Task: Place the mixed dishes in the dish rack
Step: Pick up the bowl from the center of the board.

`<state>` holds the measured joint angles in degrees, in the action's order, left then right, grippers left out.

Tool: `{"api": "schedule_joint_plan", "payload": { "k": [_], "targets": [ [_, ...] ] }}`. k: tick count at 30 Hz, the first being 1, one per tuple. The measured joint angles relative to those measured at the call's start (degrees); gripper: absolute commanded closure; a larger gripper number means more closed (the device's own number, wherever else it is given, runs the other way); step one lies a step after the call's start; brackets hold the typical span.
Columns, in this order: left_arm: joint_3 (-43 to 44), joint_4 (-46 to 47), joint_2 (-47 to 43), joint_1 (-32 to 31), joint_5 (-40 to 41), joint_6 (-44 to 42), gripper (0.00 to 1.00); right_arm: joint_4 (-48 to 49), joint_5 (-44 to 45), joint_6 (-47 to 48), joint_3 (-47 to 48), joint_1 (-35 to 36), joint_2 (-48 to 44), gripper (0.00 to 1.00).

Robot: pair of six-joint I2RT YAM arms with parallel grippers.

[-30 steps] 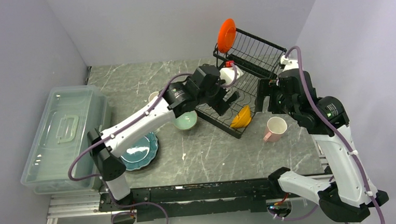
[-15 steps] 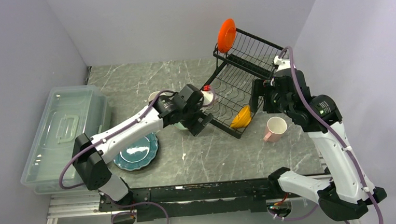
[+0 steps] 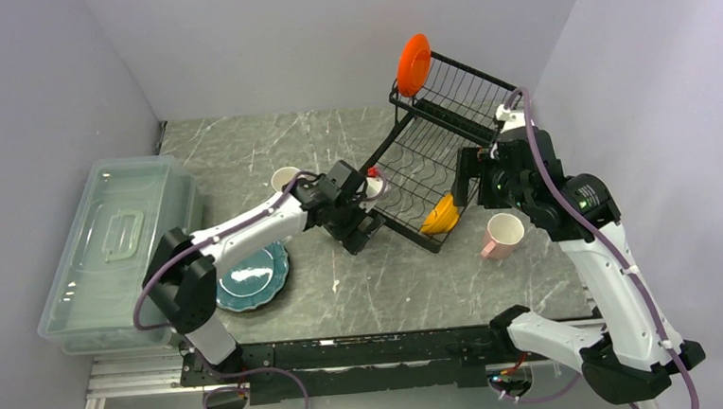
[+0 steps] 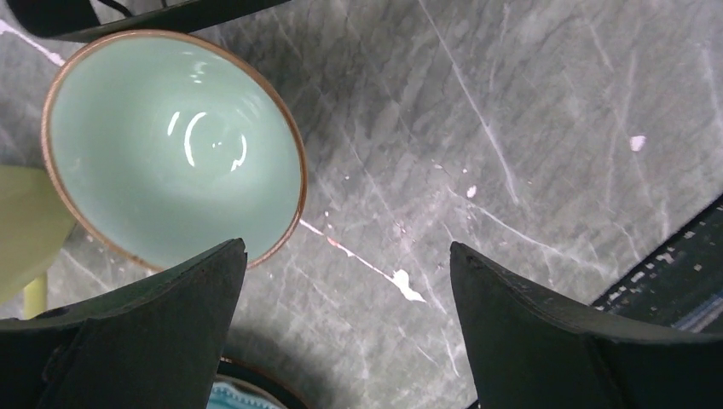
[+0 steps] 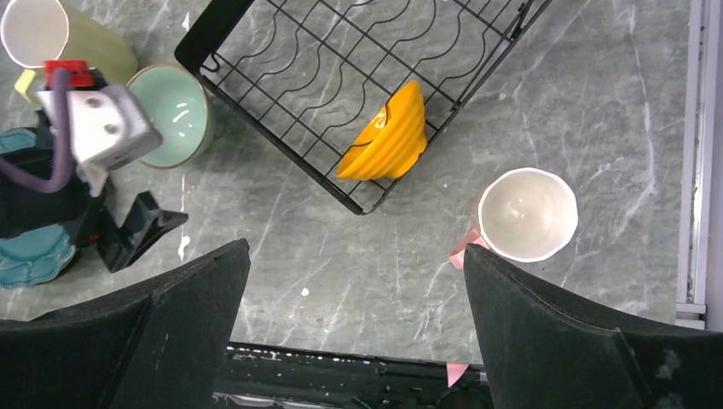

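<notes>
Dish rack (image 3: pixel 412 159) holds tilted orange-yellow bowl (image 5: pixel 385 136); pink mug (image 5: pixel 527 213) beside.

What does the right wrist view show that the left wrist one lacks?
Only right wrist: the orange-yellow bowl tilted in the dish rack, and the pink mug on the table outside it. Only left wrist: the left gripper seen from within, jaws open. Both: the pale green bowl, part of the pale yellow mug and a teal plate.
</notes>
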<state>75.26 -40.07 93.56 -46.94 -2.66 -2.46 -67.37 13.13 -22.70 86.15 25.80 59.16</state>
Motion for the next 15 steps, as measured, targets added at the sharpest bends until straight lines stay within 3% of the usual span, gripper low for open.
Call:
{"api": "schedule_joint_plan", "payload": {
  "k": [15],
  "targets": [
    [0.0, 5.2, 11.4, 1.6, 1.4, -1.8, 0.23, 0.2, -0.2, 0.0, -2.5, 0.0, -2.0, 0.00]
  ]
}}
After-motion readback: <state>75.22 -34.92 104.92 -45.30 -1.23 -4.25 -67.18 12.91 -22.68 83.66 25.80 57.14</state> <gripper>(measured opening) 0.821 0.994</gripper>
